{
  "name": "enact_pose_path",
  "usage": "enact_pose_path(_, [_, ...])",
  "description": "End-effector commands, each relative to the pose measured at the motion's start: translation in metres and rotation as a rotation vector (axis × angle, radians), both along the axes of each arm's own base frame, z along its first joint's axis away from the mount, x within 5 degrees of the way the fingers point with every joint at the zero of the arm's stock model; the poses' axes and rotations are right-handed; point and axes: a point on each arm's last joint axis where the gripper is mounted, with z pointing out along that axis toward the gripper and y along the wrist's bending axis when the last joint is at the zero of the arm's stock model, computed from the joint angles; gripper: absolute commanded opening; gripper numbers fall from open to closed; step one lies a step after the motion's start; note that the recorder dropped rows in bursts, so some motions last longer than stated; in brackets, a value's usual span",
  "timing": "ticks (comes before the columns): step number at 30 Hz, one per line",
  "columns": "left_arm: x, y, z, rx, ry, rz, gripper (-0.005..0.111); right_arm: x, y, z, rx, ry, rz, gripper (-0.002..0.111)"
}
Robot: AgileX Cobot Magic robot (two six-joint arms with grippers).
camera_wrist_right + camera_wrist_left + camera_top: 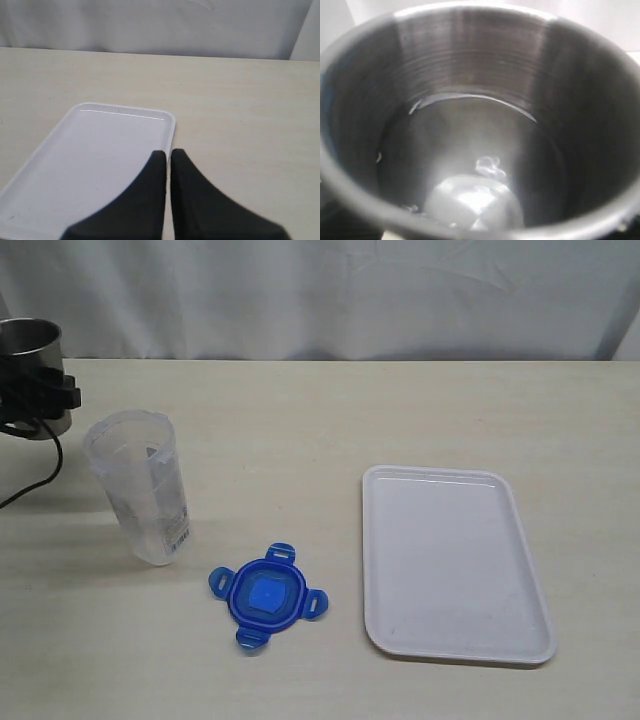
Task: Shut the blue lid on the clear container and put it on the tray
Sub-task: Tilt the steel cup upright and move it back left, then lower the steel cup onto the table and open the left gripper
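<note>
On the pale wood-grain table, in front of a white cloth backdrop, the clear container stands upright towards the left side of the exterior view. Its rounded-square mouth is uncovered and a small printed label sits low on its wall. The blue lid lies flat on the table near the container but apart from it, closer to the front edge, with its four snap flaps spread outward. It lies between the container and the tray. The tray rests flat on the right side of the table, well apart from the container, and its white surface carries nothing. At the far left edge of the exterior view, behind the container, the left gripper is clasped around a steel cup, with its black body crossing the cup's wall. A black cable trails down from it onto the table. The left wrist view looks straight down into that cup and shows brushed metal walls and a pale glossy patch at the bottom that is too blurred to identify. The right gripper is outside the exterior view. In its own wrist view, its two black fingers are pressed together with only a thin slit between them and hold nothing. Their tips appear over one rim of the tray, but they are well above it and do not touch it.
</note>
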Motion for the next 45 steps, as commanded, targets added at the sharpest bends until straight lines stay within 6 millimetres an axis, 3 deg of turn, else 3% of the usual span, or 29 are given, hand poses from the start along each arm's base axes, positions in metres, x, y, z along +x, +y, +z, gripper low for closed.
enact_pose_path(1, [0.023,0.004,0.001,-0.019,-0.091,-0.002,0.0,0.0,0.0,0.0,-0.002,-0.004,-0.007,0.004])
enact_pose_path(6, [0.044,0.006,-0.019,-0.07,-0.092,-0.008,0.0,0.0,0.0,0.0,-0.002,-0.004,-0.007,0.004])
enact_pose_path(14, [0.058,0.007,-0.043,-0.103,-0.113,-0.012,0.0,0.0,0.0,0.0,-0.002,-0.004,-0.007,0.004])
enact_pose_path(24, [0.053,0.003,-0.053,-0.069,-0.001,-0.079,0.0,0.0,0.0,0.0,-0.002,-0.004,-0.007,0.004])
enact_pose_path(30, [0.055,-0.007,-0.073,-0.081,-0.025,-0.186,0.0,0.0,0.0,0.0,-0.002,-0.004,-0.007,0.004])
enact_pose_path(37, [0.055,-0.006,-0.071,-0.085,-0.049,-0.19,0.0,0.0,0.0,0.0,-0.002,-0.004,-0.007,0.004])
enact_pose_path(41, [0.055,-0.006,-0.071,-0.085,-0.049,-0.19,0.016,0.0,0.0,0.0,-0.002,-0.004,-0.007,0.004])
enact_pose_path(45, [0.055,-0.006,-0.071,-0.085,-0.049,-0.19,0.048,0.0,0.0,0.0,-0.002,-0.004,-0.007,0.004])
